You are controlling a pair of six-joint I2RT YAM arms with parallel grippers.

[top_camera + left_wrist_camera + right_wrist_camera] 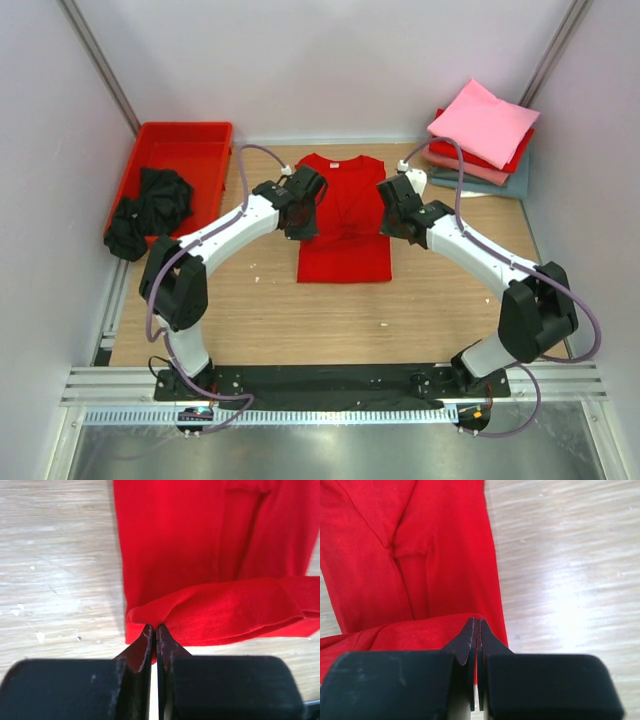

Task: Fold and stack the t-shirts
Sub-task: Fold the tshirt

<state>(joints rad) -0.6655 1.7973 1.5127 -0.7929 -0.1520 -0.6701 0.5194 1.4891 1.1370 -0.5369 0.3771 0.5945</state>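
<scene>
A bright red t-shirt (344, 225) lies on the wooden table with its sleeves folded in. My left gripper (303, 222) is shut on its left edge, pinching a hemmed fold (210, 610) lifted over the cloth. My right gripper (392, 222) is shut on its right edge, pinching the same hemmed fold (420, 630). A black t-shirt (150, 208) lies crumpled in the red tray. A stack of folded shirts (482, 138), pink on top, with red, salmon and grey-blue under it, sits at the far right.
The rigid red plastic tray (195, 135) stands at the far left, partly off the table's left edge. Walls close in the back and both sides. Bare wood (330, 320) lies between the red shirt and the arm bases.
</scene>
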